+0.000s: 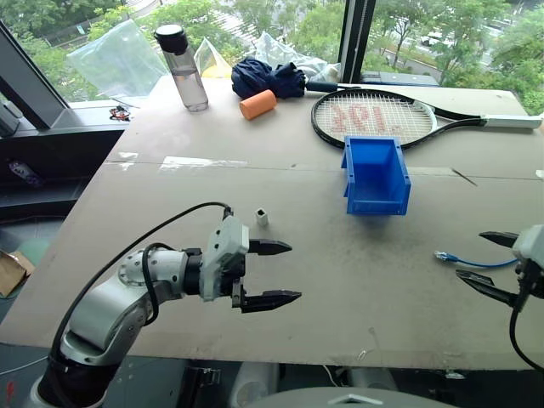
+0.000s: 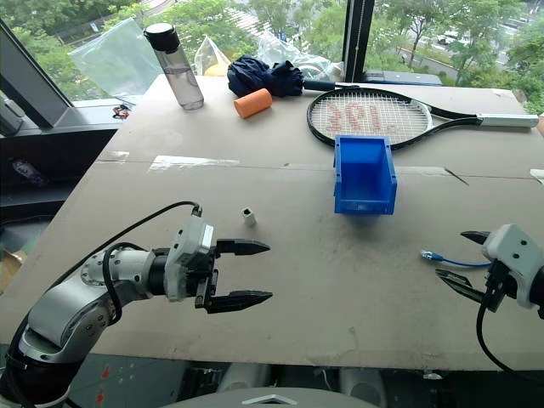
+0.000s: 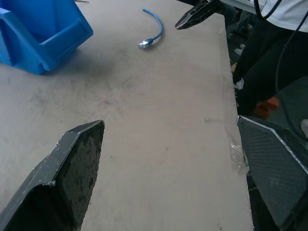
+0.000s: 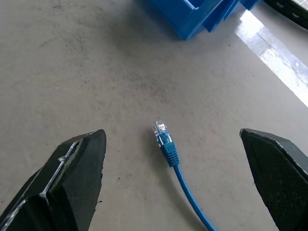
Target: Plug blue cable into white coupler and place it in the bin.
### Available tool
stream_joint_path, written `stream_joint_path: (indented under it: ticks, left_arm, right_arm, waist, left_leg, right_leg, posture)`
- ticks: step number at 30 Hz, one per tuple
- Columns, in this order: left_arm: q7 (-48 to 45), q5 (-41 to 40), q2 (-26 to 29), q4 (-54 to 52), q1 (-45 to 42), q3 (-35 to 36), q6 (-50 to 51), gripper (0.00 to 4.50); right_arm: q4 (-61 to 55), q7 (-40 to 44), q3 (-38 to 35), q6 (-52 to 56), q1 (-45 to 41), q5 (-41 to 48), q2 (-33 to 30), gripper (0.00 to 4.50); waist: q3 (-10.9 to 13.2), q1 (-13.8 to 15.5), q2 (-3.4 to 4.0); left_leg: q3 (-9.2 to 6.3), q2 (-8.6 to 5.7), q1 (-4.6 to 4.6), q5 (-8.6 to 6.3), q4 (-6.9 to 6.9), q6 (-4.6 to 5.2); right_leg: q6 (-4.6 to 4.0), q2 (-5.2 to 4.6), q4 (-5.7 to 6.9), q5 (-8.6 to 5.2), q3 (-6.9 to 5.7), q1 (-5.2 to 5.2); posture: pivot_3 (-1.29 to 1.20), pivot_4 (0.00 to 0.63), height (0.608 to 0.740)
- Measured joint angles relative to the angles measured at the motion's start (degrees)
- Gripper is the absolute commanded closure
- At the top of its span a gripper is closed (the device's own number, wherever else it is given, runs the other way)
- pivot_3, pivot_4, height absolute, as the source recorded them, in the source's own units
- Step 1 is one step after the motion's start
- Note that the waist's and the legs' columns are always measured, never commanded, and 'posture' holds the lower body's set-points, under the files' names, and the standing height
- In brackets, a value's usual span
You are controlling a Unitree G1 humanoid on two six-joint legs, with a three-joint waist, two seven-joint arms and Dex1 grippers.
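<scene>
Right claw (image 2: 469, 255): spread wide, released, nothing between the fingers. Blue cable (image 4: 169, 153) flat on the desk (image 1: 340, 280) just ahead of this claw, clear plug end foremost, centred in the gap between the two fingers as seen from the right wrist. Long axis running from the plug back toward and under the claw, roughly in line with its reach; only the plug end and a short length of cable visible, remainder hidden behind the claw or past the desk edge. No contact yet between fingers and cable.

Left claw (image 1: 265, 272): likewise spread and empty, pointing across the desk toward the right arm. White coupler (image 1: 262, 218) standing upright on the desk just beyond this claw's farther finger, close but not touching, and off to the side of the pointing line, not between the fingers.

Bin (image 1: 376, 174) farther out on the desk, ahead of both claws and between them, open top up, nothing seen inside.

Judgement: each piece nearer its own side, cable for the right claw, coupler for the left. Cable already lined up for a short forward-and-down close near the plug; coupler calling for a turn of the left claw toward it first. Nothing plugged, nothing binned.
</scene>
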Motion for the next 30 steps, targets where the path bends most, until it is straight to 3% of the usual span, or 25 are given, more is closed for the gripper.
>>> stream_joint_path:
  ticks: [6, 7, 8, 9, 10, 12, 16, 22, 25, 30]
  left_arm:
    - [-1.13, 0.13, 0.8, -0.45, 1.67, 0.04, -1.12, 0.04]
    - [-1.12, 0.16, 0.87, -0.52, 1.9, 0.14, -1.26, 0.0]
    - [-1.02, 0.21, 0.88, -0.62, 2.13, 0.18, -1.45, 0.0]
    - [-0.67, 0.27, 0.86, -1.01, 2.31, 0.16, -1.59, 0.0]
    - [-0.65, 0.28, 0.86, -1.21, 2.34, 0.16, -1.61, 0.0]
    - [0.12, 0.8, 0.78, -1.42, 2.89, 0.18, -1.79, 0.0]
    - [0.72, 1.32, 0.77, -1.39, 2.96, 0.23, -2.13, 0.0]
    - [0.53, 1.63, 0.78, 0.02, 3.43, 0.45, -3.23, 0.0]
    - [0.49, 1.74, 0.78, 1.33, 3.51, 0.69, -3.46, 0.0]
    - [0.06, 4.21, 0.38, 5.86, 0.75, 0.82, -6.69, 0.0]
  right_arm:
    - [11.83, 4.95, 13.54, 4.44, -16.74, -2.71, -2.42, 0.0]
    - [12.4, 5.29, 14.43, 5.14, -17.58, -2.86, -2.42, 0.49]
    - [13.78, 5.82, 16.46, 6.07, -19.69, -3.26, -2.42, 0.65]
    - [15.84, 6.47, 19.23, 6.32, -21.99, -4.4, -2.37, 1.39]
    - [16.27, 6.52, 19.78, 6.32, -22.12, -4.71, -2.35, 1.62]
    - [20.2, 7.02, 23.03, 4.84, -23.71, -7.15, -1.08, 2.97]
    - [21.71, 8.11, 23.93, 2.47, -24.25, -7.54, -0.38, 4.3]
    - [17.02, 7.54, 23.21, 4.01, -22.35, -6.79, 0.14, 4.42]
    - [8.2, 5.65, 24.47, 11.02, -23.45, -3.24, 4.35, 4.42]
    - [-2.99, -1.21, 36.87, 25.59, -36.58, -3.36, 13.43, 4.42]
  waist:
    - [0.06, -0.16, 0.02]
    - [0.06, 0.01, 0.02]
    - [0.05, 0.06, 0.01]
    - [0.06, 0.16, 0.03]
    - [0.06, 0.22, 0.03]
    - [0.04, 0.16, -0.02]
    - [-0.01, -0.03, -0.04]
    - [-0.01, -0.08, -0.04]
    - [0.02, -0.69, 0.02]
    - [0.04, -1.36, 0.04]
  left_leg:
    - [-0.02, 0.07, 0.01, -0.01, 0.08, 0.01]
    - [-0.06, 0.07, 0.01, -0.01, 0.07, 0.02]
    - [-0.05, 0.07, 0.01, -0.01, 0.08, 0.02]
    - [-0.05, 0.06, -0.01, -0.01, 0.08, 0.02]
    - [-0.06, 0.06, -0.02, -0.01, 0.08, 0.02]
    - [-0.06, 0.06, 0.0, -0.01, 0.08, 0.02]
    - [-0.03, 0.08, 0.11, -0.01, 0.11, 0.02]
    - [-0.05, 0.09, 0.13, -0.01, 0.14, 0.02]
    - [-0.09, 0.14, 0.14, -0.01, 0.12, 0.02]
    - [-0.19, 0.14, 0.06, -0.01, 0.11, 0.02]
  right_leg:
    - [-0.02, 0.1, 0.02, 0.01, 0.01, 0.03]
    - [-0.02, 0.1, 0.02, 0.01, -0.01, 0.04]
    - [-0.02, 0.11, 0.02, 0.01, -0.01, 0.04]
    - [-0.02, 0.1, 0.01, 0.01, 0.0, 0.04]
    - [-0.02, 0.09, 0.01, 0.01, -0.01, 0.04]
    - [-0.02, 0.1, 0.01, 0.01, -0.01, 0.05]
    - [-0.02, 0.12, 0.04, 0.02, 0.02, 0.13]
    - [-0.01, 0.13, 0.07, 0.02, 0.0, 0.18]
    - [0.01, 0.18, 0.09, 0.03, 0.0, 0.17]
    - [-0.02, 0.21, 0.12, 0.03, -0.1, 0.05]
  posture:
    - [0.0, 0.15, 0.74]
    - [0.0, 0.15, 0.74]
    - [0.0, 0.15, 0.74]
    - [0.0, 0.15, 0.74]
    - [0.0, 0.15, 0.74]
    - [0.0, 0.15, 0.74]
    - [0.0, 0.15, 0.74]
    - [0.0, 0.15, 0.74]
    - [0.0, 0.15, 0.74]
    - [0.0, 0.15, 0.74]
